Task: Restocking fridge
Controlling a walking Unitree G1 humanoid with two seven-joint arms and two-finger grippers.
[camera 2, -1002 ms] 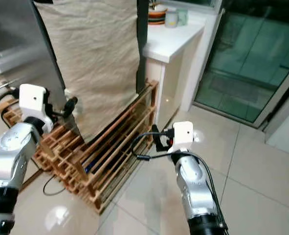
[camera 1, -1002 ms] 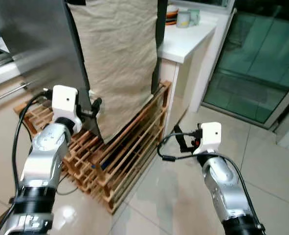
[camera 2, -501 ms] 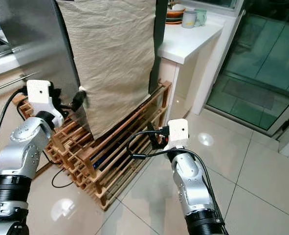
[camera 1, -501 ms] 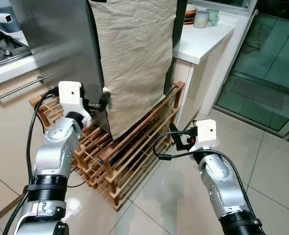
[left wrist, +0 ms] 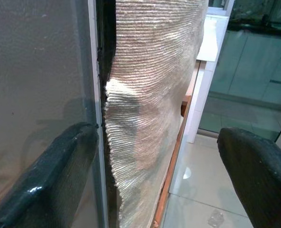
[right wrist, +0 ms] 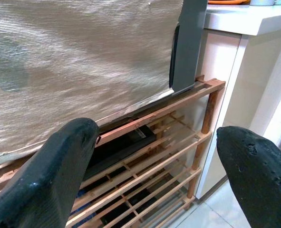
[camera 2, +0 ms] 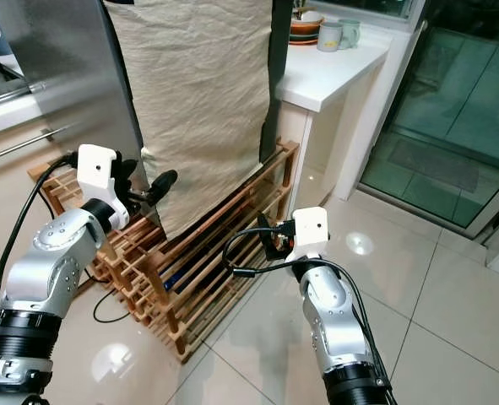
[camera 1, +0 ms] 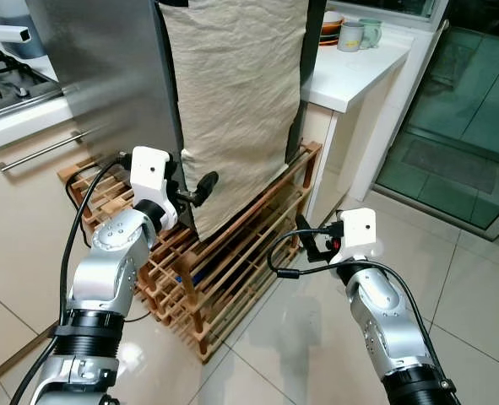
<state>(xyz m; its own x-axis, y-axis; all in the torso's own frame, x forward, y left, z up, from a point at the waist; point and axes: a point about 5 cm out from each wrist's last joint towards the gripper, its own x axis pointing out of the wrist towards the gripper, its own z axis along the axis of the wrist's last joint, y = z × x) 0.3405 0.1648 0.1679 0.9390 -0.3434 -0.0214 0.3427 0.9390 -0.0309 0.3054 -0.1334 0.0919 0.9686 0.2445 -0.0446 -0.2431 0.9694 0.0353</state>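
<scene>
The fridge [camera 1: 105, 67] is a tall steel box standing on a wooden rack, its front draped with a beige cloth [camera 1: 241, 93]. My left gripper [camera 1: 190, 187] is open at the fridge's lower corner. One finger [left wrist: 50, 175] lies against the steel side by the dark door seam, and the other finger [left wrist: 261, 175] stands free in front of the cloth [left wrist: 150, 95]. My right gripper [camera 1: 310, 243] is open and holds nothing. It hovers above the floor, pointing at the rack [right wrist: 178, 137] below the cloth's hem.
The slatted wooden rack [camera 1: 232, 253] sticks out onto the tiled floor. A white counter [camera 1: 350, 72] with mugs [camera 1: 350, 35] and bowls stands right of the fridge. A glass door [camera 1: 469, 110] is at far right. A stove [camera 1: 4, 72] and drawer handle [camera 1: 46, 152] are on the left.
The camera has lifted and shifted, so the whole scene has moved. My left gripper has moved toward the cloth edge, with one finger now in front of it. The right arm has hardly moved.
</scene>
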